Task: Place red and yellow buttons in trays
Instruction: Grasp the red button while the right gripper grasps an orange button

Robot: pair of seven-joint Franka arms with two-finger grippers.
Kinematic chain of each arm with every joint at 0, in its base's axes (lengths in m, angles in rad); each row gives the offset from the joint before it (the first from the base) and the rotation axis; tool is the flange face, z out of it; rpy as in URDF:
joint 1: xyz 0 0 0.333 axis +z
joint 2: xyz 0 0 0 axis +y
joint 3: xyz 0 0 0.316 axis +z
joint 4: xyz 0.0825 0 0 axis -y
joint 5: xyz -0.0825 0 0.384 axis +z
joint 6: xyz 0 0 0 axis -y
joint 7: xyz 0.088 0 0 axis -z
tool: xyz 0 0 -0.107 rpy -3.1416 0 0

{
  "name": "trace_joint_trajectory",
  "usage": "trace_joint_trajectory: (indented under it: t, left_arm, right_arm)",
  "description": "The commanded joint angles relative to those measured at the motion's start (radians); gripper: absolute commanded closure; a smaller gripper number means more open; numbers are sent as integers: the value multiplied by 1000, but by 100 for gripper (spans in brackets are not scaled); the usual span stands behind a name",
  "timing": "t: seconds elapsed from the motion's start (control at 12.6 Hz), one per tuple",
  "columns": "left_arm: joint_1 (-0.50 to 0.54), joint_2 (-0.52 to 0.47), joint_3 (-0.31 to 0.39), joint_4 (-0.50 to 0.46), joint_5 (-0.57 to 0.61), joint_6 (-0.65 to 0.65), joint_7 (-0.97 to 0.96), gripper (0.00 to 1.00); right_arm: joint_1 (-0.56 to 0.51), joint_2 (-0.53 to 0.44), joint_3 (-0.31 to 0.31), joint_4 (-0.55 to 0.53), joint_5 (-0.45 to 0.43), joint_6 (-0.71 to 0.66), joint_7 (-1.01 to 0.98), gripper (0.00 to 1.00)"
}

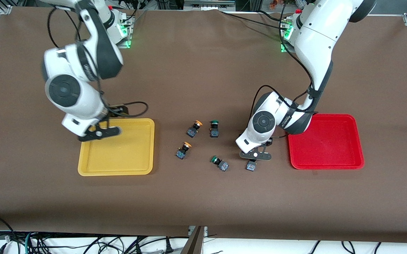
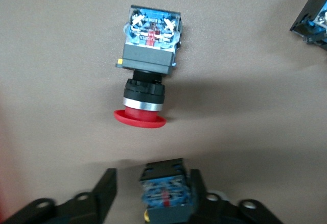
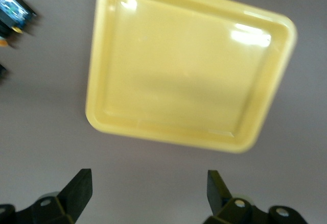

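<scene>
My left gripper [image 1: 255, 157] is low over the table beside the red tray [image 1: 325, 141]. In the left wrist view its fingers [image 2: 104, 188] stand open around a dark-based button [image 2: 166, 193]. That button touches one finger and a gap shows at the other; its cap is hidden. A red button [image 2: 145, 81] lies on its side just ahead, also in the front view [image 1: 251, 165]. Two yellow buttons [image 1: 194, 127] [image 1: 184, 149] lie mid-table. My right gripper [image 1: 99, 133] is open and empty, up over the yellow tray's [image 1: 119, 155] farther corner. Both trays are empty.
Two green-capped buttons [image 1: 214, 128] [image 1: 220, 163] lie among the others, one beside a yellow button, one near my left gripper. The right wrist view shows the yellow tray [image 3: 189, 66] and a button base [image 3: 15, 10] at its edge.
</scene>
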Motion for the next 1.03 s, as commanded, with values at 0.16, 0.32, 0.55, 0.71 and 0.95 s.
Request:
trace_joint_trajectory:
  t: [0.16, 0.32, 0.55, 0.71, 0.95]
  left_arm:
    - [14, -15, -6, -6, 13, 0, 0, 100]
    - [57, -53, -29, -1, 12, -42, 23, 100]
    - [242, -106, -110, 13, -46, -123, 214, 100]
    - [345, -121, -124, 13, -60, -134, 365, 100]
    - [458, -121, -122, -1, -60, -139, 542, 100]
  right_arm:
    - [103, 260, 0, 224, 82, 117, 311, 1]
    - [103, 320, 3, 223, 247, 307, 368, 1]
    - [121, 419, 3, 223, 291, 505, 430, 1]
    - [133, 458, 5, 226, 291, 590, 485, 1]
    - [158, 502, 5, 223, 293, 659, 537, 1]
